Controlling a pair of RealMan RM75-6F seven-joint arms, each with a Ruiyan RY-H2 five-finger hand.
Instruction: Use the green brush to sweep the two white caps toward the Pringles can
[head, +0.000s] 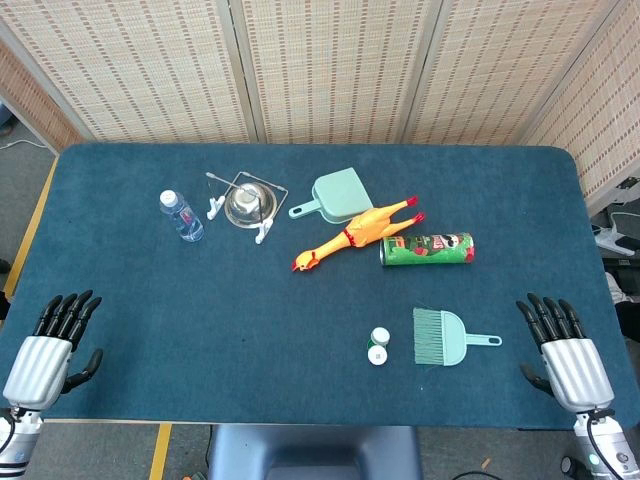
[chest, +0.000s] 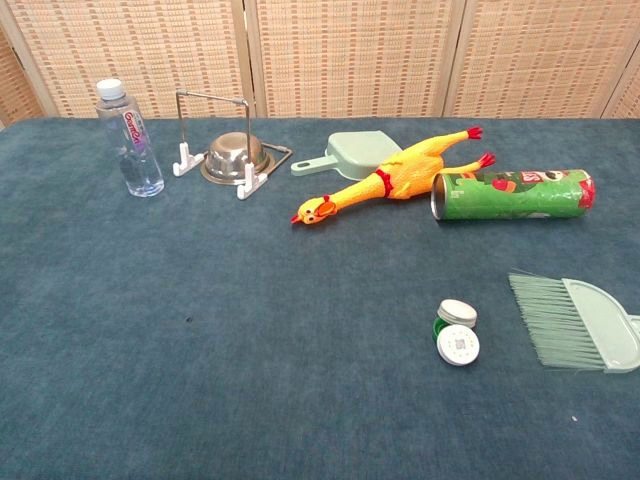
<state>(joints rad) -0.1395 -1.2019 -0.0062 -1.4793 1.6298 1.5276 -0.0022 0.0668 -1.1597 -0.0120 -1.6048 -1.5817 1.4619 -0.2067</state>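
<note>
Green brush (head: 440, 336) lying untouched near table's (head: 130, 300) front edge, two white caps (head: 378, 346) just left, Pringles can (head: 427, 248) behind. Left hand (head: 52, 345), right hand (head: 560, 348) released, fingers spread, at front corners.

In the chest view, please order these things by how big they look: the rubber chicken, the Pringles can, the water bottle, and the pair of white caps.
Largest to smallest, as they appear:
1. rubber chicken
2. Pringles can, nearly as long as the chicken, so this order is unsure
3. water bottle
4. white caps, though they lie nearest the camera
</note>
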